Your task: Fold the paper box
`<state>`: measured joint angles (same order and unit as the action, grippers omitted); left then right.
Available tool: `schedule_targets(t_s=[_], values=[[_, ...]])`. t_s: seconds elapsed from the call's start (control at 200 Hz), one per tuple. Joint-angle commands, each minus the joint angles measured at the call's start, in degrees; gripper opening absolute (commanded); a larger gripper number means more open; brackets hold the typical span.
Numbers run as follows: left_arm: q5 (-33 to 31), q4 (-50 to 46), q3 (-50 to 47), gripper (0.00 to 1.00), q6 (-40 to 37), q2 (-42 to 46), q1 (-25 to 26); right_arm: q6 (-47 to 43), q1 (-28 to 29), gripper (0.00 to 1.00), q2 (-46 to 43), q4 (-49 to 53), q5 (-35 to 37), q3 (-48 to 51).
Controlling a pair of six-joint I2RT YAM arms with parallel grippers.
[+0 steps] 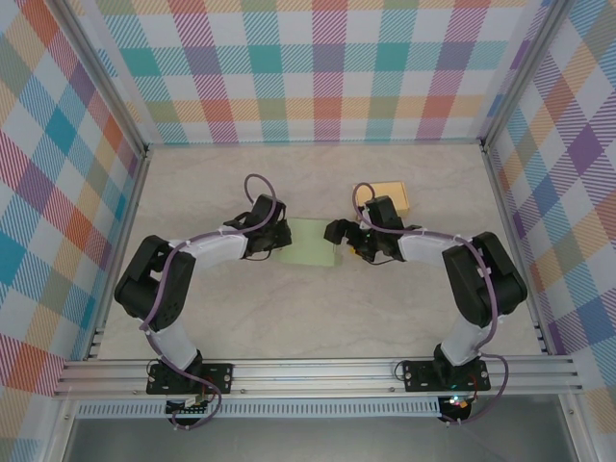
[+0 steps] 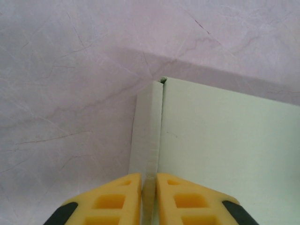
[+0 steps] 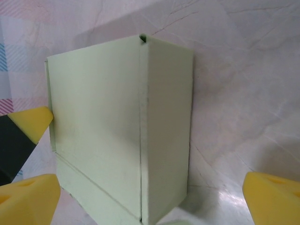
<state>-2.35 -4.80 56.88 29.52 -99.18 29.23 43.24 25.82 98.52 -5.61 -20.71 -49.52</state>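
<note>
The pale green paper box [image 1: 310,243] lies mid-table between both arms. My left gripper [image 1: 276,241] is at its left edge. In the left wrist view the yellow fingers [image 2: 117,199] are shut on a raised side flap [image 2: 146,131] of the box, with the flat green panel [image 2: 225,140] to the right. My right gripper [image 1: 339,234] is at the box's right edge. In the right wrist view it [image 3: 150,204] stands wide open, and the box [image 3: 108,126] rises between its fingers [image 3: 274,197] with one folded corner facing the camera, touching neither finger.
A tan cardboard box [image 1: 393,197] sits just behind the right gripper. The left gripper's yellow fingertip [image 3: 33,122] shows at the box's far side in the right wrist view. Checked walls enclose the table on three sides, and a metal rail [image 1: 318,373] runs along the near edge.
</note>
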Motion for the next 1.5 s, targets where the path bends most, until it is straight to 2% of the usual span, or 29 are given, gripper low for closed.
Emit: schedule_targets(t_s=[0.0, 0.14, 0.41, 0.68, 0.805, 0.955, 1.025, 1.115, 1.28, 1.365, 1.4, 1.495], values=[[3.0, 0.2, -2.3, 0.12, 2.0, -1.0, -2.0, 1.7, -0.5, 0.99, 1.9, -7.8, -5.0, 0.9], [5.5, 1.0, -2.8, 0.08, 2.5, -1.2, -3.8, 2.3, -0.5, 0.97, 3.8, -12.7, -7.4, 1.1], [6.7, 0.2, -2.1, 0.08, 1.1, -1.4, -4.9, 0.9, -0.9, 0.91, 8.1, -19.5, -10.9, -0.8], [7.6, 0.1, -1.2, 0.08, -0.1, -1.2, -4.9, 2.1, -1.4, 0.65, 11.3, -25.7, -15.6, -3.7], [8.0, 1.3, -1.2, 0.08, -0.5, -0.4, -4.9, 3.6, -1.6, 0.43, 11.8, -27.7, -16.6, -3.3], [8.5, 3.5, -1.3, 0.12, -1.4, 1.7, -4.9, 7.6, -2.4, 0.39, 11.9, -30.1, -17.9, -2.1], [8.5, 5.0, -1.9, 0.17, -2.0, 3.5, -4.9, 9.9, -3.0, 0.38, 11.3, -30.1, -18.3, -1.3], [8.4, 8.2, -3.4, 0.37, -3.2, 6.5, -4.9, 12.6, -3.8, 0.37, 9.7, -30.0, -18.7, -0.2], [8.1, 18.5, -9.1, 0.61, -8.9, 14.1, -4.4, 15.9, -5.6, 0.36, 4.4, -21.1, -18.4, 1.8], [7.3, 27.7, -14.2, 0.65, -15.8, 18.6, -3.0, 16.7, -6.7, 0.36, 1.3, -18.1, -18.8, 3.4], [7.3, 32.4, -16.8, 0.74, -19.8, 20.8, -2.0, 16.9, -7.1, 0.36, -0.1, -16.8, -19.4, 4.0], [10.7, 40.7, -22.4, 0.75, -34.4, 25.2, 1.8, 16.9, -8.4, 0.37, -3.1, -13.5, -21.4, 5.1]])
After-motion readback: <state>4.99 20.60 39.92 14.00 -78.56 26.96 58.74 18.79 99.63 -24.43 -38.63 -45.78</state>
